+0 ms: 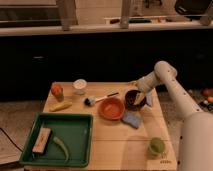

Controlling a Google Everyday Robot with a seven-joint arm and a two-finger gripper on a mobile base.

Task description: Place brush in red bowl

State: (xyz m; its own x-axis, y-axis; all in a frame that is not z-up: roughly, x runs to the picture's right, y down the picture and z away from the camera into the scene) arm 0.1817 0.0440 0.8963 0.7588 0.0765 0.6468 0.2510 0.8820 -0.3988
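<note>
1. The brush [100, 98] lies flat on the worktop [115, 140], well to the left of the tool [140, 96]. Its dark bristle head points away from the tool and its black handle end points toward it.
2. The brush rests apart from the tool; nothing holds it.
3. The red bowl [111, 108] sits between the brush and the tool, a little nearer the front edge. The brush handle passes just beside the bowl's far rim; whether they touch cannot be told.
4. A dark bowl [132, 100] stands just beside the red bowl, directly under the tool.
5. The tool hangs at the end of the white arm [170, 90], low over the dark bowl's right rim. It is open.
6. A blue sponge [132, 120] lies in front of the tool, near the red bowl's front right.
7. A green cup [156, 146] stands well in front of the tool, near the worktop's front right corner.
8. Far to the tool's left, past the brush, are a white cup [79, 86], an orange fruit [57, 91] and a yellow item [60, 106].
9. A green tray [82, 142] fills the front left corner, farthest from the tool. It holds a pale block [42, 140] and a green pepper [61, 147].
</note>
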